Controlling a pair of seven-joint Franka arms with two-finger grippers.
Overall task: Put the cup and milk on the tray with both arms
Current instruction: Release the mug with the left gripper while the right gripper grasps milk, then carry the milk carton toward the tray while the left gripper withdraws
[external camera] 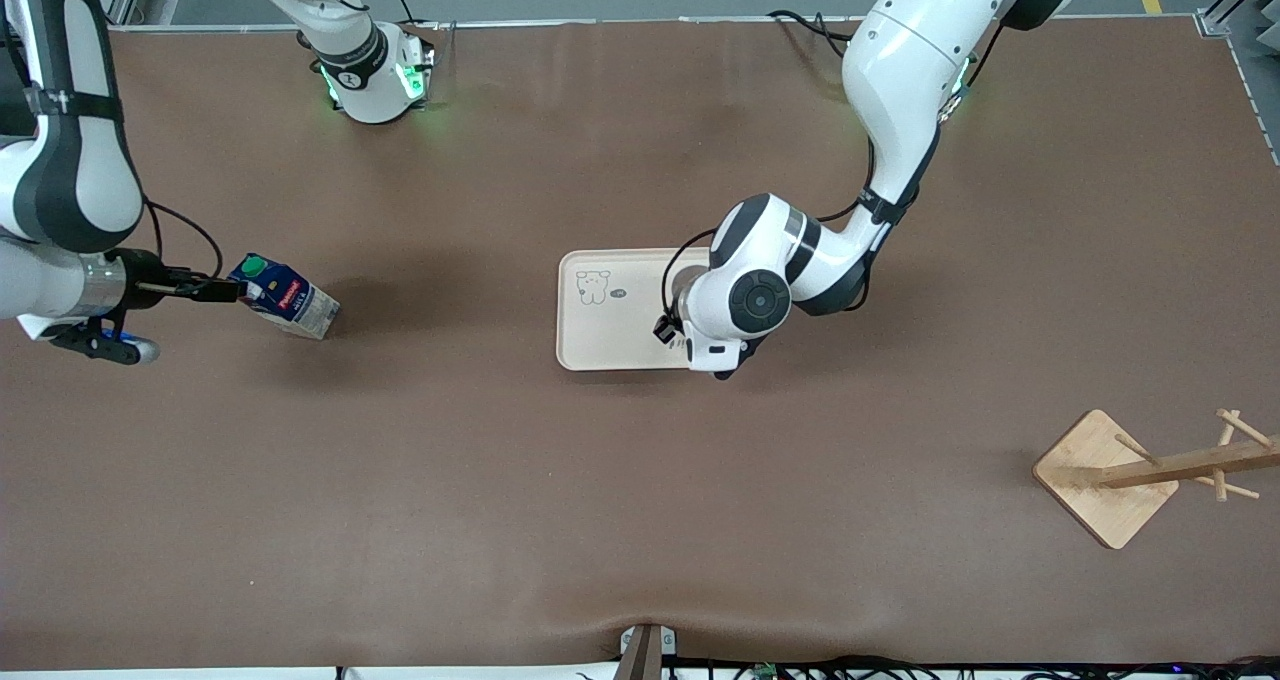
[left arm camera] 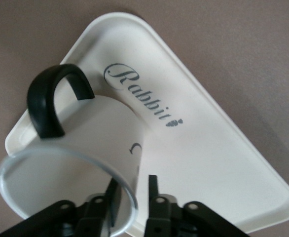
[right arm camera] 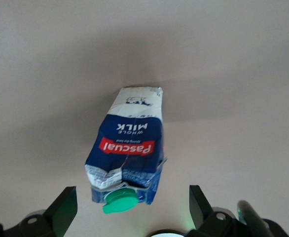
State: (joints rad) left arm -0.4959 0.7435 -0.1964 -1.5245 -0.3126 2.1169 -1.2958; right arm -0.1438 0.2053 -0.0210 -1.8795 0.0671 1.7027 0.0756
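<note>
Brown matting covers the whole table [external camera: 640, 520], and the job looks roughly half done. The cup [left arm camera: 92, 148] is on the tray [external camera: 600, 345] in the middle of the table, seen close in the left wrist view, black handle up and away from the fingers. The left end effector [left arm camera: 133, 195] hangs right over it, one finger inside the rim and one outside, with a slight gap showing, so I judge it is just letting go.

Still to come is the milk [external camera: 287, 298], standing on the table toward the right arm's end, well apart from the tray, at about nine o'clock from it. The right end effector [right arm camera: 133, 205] sits spread wide either side of the green cap, touching nothing yet. Grabbing and carrying remain.
</note>
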